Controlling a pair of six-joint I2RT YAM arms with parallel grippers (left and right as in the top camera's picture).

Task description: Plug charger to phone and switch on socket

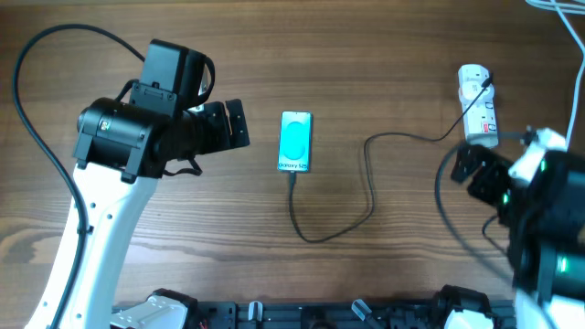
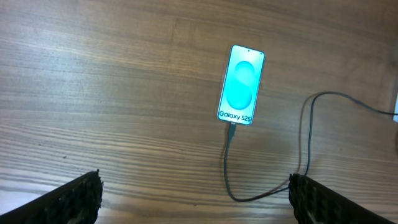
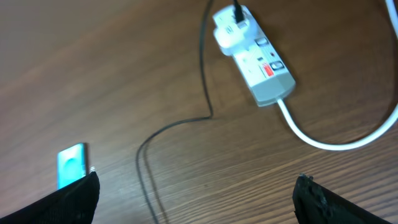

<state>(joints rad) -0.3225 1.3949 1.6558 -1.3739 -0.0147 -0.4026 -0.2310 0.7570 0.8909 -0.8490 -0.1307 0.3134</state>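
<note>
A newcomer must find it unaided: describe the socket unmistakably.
On the wooden table, look far right in the overhead view, past the phone. The socket lies there: a white elongated power strip with red markings. Only it has the thin black charger entering one end and a thick white lead leaving the other.

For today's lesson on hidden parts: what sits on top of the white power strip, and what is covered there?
A white plug sits on the socket at one end, the charger running from it. Its pins and that outlet are covered.
</note>
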